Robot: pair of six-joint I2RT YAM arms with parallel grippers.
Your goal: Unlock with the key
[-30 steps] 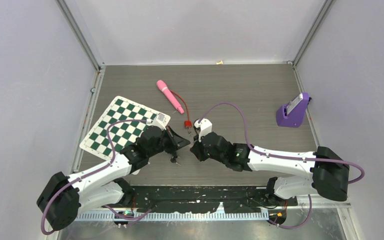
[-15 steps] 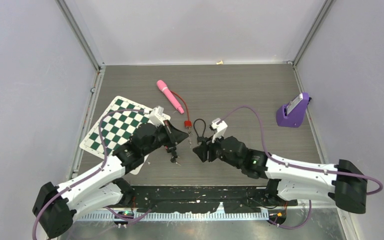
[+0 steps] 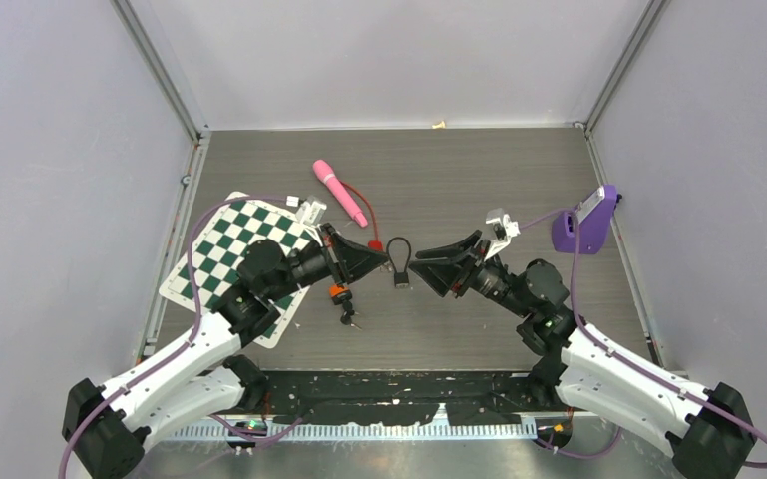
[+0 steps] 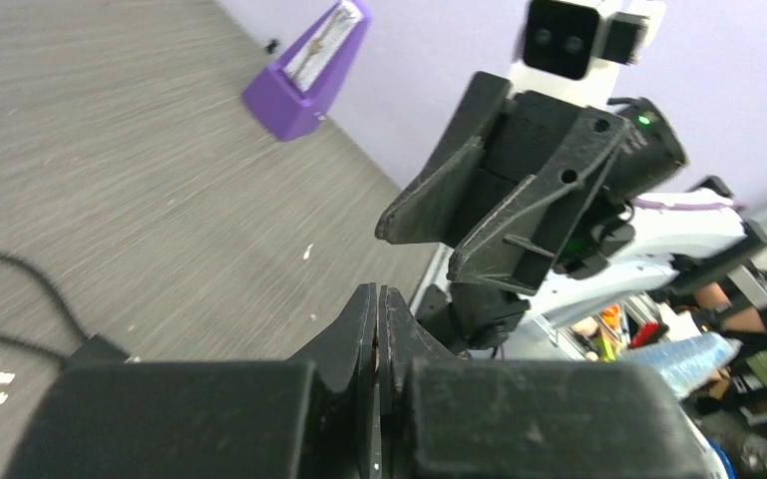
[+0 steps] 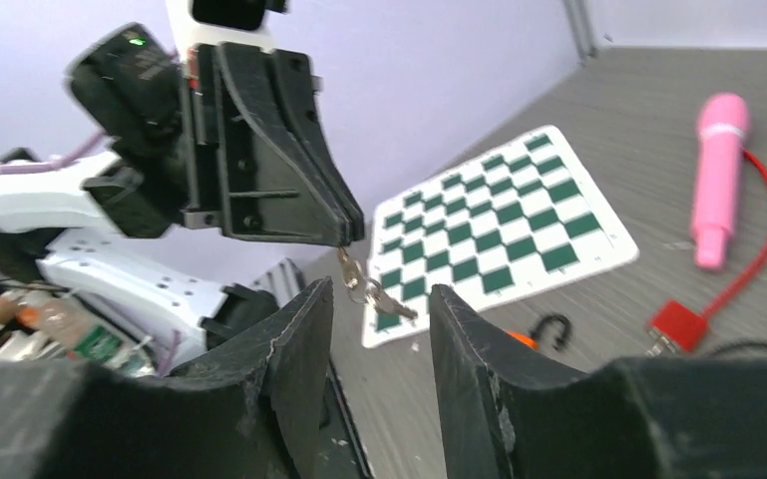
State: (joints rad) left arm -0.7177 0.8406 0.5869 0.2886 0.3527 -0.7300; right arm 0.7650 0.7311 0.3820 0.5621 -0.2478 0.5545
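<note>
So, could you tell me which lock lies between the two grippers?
The black lock with the cable loop; it lies between the left gripper and right gripper, while the red padlock and orange lock sit beside the left one.

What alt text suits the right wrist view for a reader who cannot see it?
The left gripper, shut, dangles keys before the open right gripper. Behind lie a chessboard mat, pink wand and red padlock.

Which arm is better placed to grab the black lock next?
Right. The right gripper is open and empty, high above the black lock, which lies on the table between the arms. The left gripper is shut on the key, so it probably cannot take the lock too.
</note>
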